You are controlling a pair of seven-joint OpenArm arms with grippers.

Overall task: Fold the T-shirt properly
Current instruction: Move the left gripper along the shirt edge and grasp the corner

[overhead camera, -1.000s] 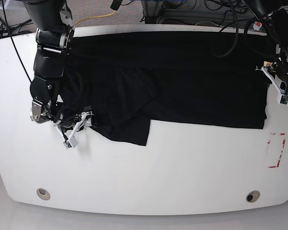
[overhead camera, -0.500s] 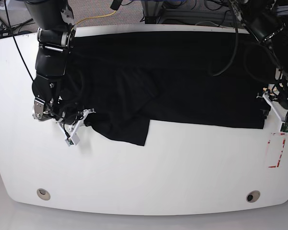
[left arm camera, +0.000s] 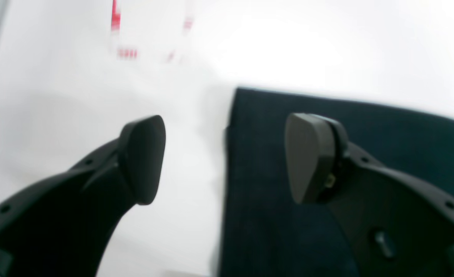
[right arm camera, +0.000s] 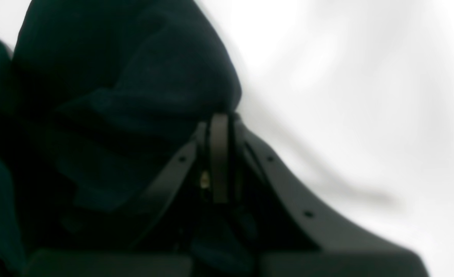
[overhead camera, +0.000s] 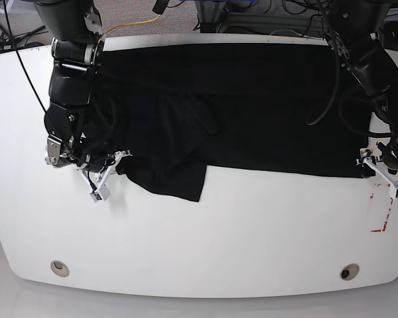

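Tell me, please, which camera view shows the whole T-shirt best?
The base view: it shows the T-shirt spread across the white table, with a folded flap near its front edge. The left wrist view shows only one corner between open pincer tips; the right wrist view shows just a blurred bunch at the shut pincer.

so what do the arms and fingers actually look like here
Both arms are black, jointed and bulky, with loose black cables. The left gripper has matte black fingers ending in rounded paddle-like pads. The right gripper is the same black plastic with small screw holes. White bracket pieces sit at each wrist.
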